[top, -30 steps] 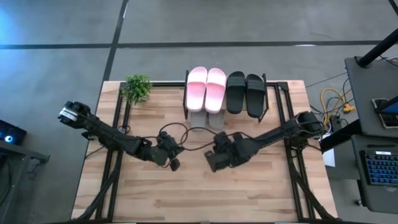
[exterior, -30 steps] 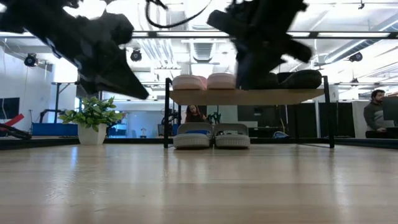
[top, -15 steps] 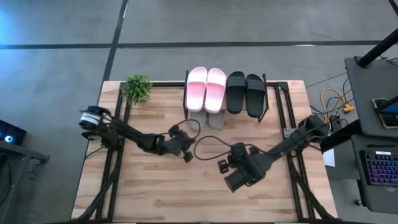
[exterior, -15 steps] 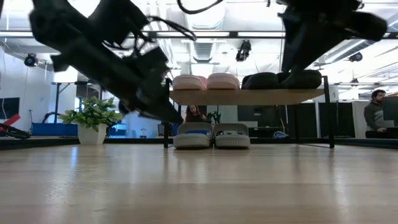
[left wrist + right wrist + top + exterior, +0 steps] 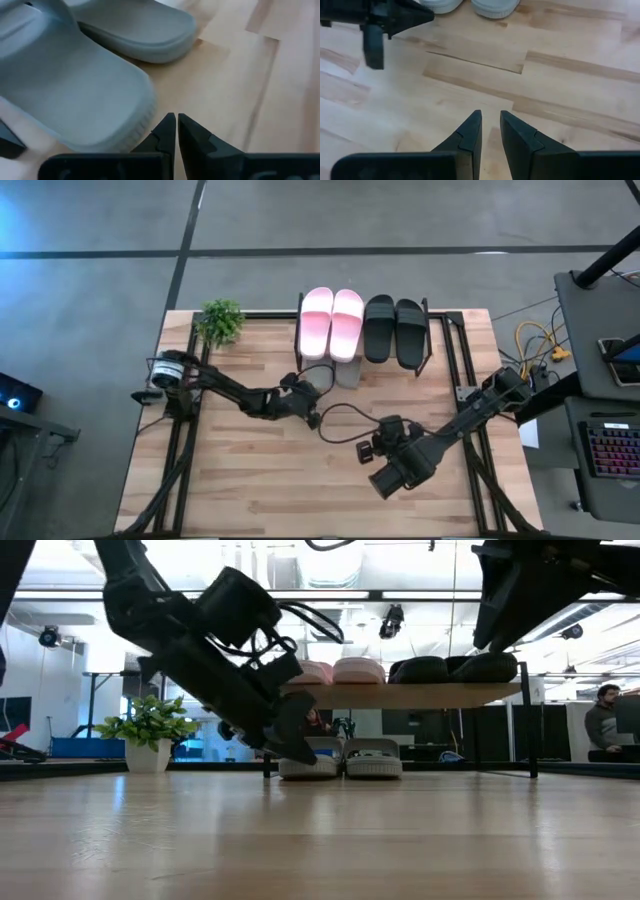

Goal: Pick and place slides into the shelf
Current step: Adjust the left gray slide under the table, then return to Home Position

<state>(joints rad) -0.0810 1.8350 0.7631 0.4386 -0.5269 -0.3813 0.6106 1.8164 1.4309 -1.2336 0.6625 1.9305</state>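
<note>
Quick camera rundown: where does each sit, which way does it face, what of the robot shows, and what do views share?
High: overhead, straight down on both arms, shelf.
Low: table height, level toward shelf; left gripper in front.
Left wrist: past nearly shut left gripper at grey-green slides.
Right wrist: past right gripper at tabletop; left gripper farther off.
Shared: grey-green slides show in low and both wrist views.

text: none readable | labels: none | brands: none | numbers: none | signs: none
</note>
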